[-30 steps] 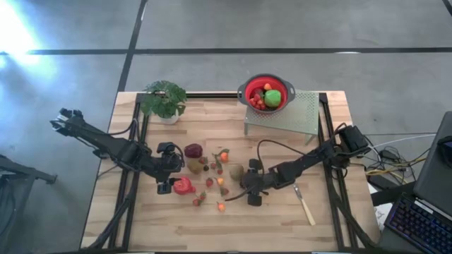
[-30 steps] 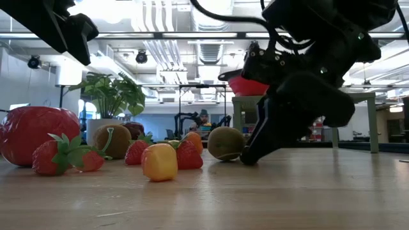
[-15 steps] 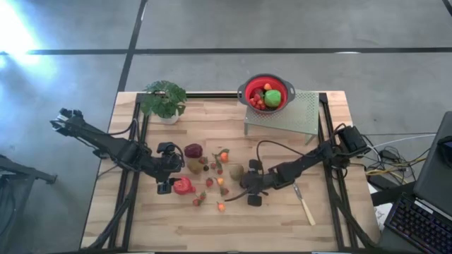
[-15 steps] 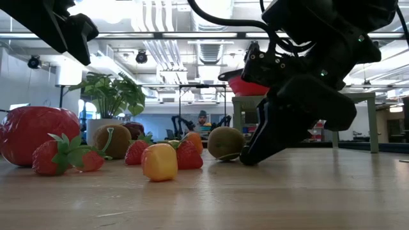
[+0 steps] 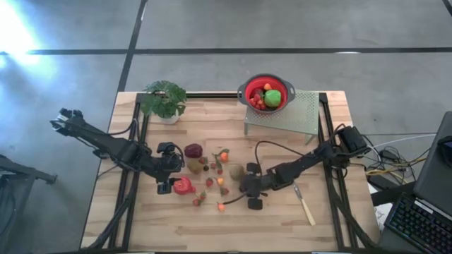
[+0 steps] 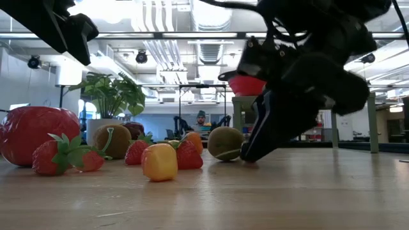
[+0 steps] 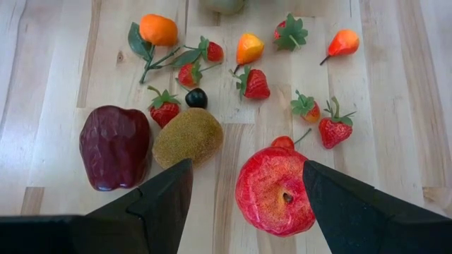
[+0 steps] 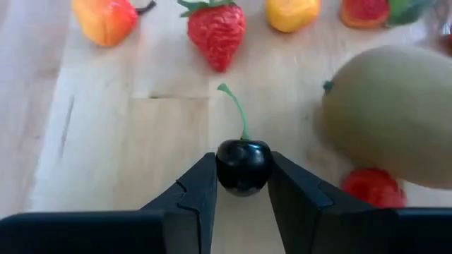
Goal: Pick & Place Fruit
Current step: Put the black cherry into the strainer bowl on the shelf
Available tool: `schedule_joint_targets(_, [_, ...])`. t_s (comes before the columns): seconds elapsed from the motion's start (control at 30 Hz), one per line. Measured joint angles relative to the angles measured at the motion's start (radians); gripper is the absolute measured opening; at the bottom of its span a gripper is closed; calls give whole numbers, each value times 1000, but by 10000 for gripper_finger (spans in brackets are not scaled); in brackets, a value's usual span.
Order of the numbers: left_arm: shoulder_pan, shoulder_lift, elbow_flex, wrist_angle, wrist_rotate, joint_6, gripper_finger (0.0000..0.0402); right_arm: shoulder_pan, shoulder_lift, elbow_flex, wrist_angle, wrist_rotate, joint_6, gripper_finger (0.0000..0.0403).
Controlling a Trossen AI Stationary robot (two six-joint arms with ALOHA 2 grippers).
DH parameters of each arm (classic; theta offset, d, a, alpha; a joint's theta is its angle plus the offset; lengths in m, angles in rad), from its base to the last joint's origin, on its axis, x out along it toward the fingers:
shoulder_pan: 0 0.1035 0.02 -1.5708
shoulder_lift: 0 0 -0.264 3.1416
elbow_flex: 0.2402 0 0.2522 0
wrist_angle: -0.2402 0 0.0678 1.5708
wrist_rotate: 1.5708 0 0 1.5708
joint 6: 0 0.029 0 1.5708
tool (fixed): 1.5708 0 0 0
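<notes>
We see the right gripper (image 8: pixel 242 185) pinching a dark cherry (image 8: pixel 242 165) between its two fingers, its green stem standing up, close by a brown kiwi (image 8: pixel 390 113) on the table (image 5: pixel 332 219). The right arm reaches in low from the table's right edge toward the middle. The left gripper (image 7: pixel 244 194) hangs with its fingers spread, holding nothing, above the big red fruit (image 7: pixel 275 187) among scattered strawberries (image 7: pixel 256 83). At the back, the red colander (image 5: pixel 247 90) sits on a pale rack (image 5: pixel 296 116) and holds a green fruit (image 5: pixel 272 98) with several red ones.
</notes>
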Motion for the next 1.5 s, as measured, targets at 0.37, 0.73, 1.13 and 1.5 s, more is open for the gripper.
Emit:
schedule_joint_targets(0.37, [0,0,0,6,0,0,273,-12,-96,227,-522,128,-155,98])
schedule_joint_targets(0.73, [0,0,0,8,0,0,273,-83,-306,313,-675,283,-292,108])
schedule_joint_targets(1.13, [0,0,0,8,0,0,273,-351,-558,303,-607,397,-457,112])
schedule_joint_targets(1.5, [0,0,0,8,0,0,273,-757,-575,312,-588,26,-492,108])
